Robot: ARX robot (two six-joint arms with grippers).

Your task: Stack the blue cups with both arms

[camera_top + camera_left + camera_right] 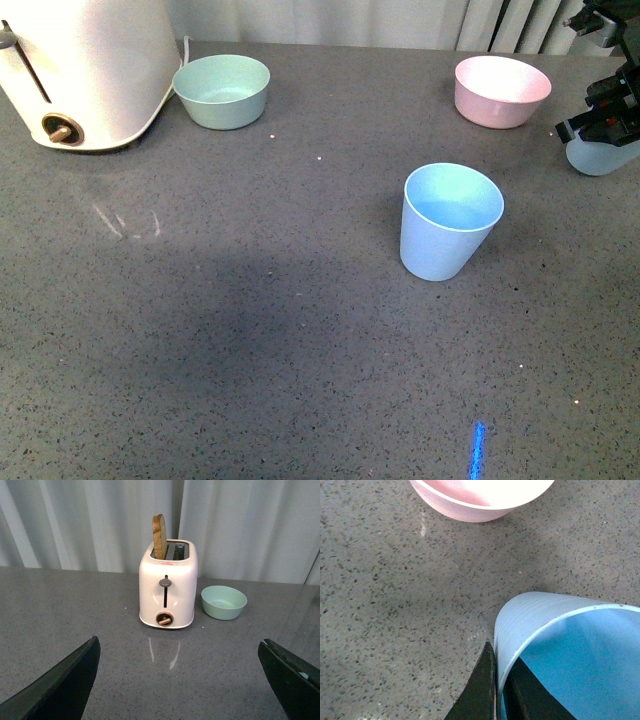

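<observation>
Right claw (500, 695) pinches the wall of one blue cup (535, 615) at the counter's (250, 330) right edge, presumably for nesting into the central cup (450, 222). Left claw (179, 647): spread, empty.

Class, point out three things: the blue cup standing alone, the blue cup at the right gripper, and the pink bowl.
standing blue cup (445, 248): front view, outer wall below the rim.
held blue cup (540, 612): right wrist view, pale outer wall.
pink bowl (502, 82): front view, inside hollow.

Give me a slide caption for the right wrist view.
Right tool clamped across the rim of a blue cup, pink bowl nearby on the speckled grey counter.
</observation>
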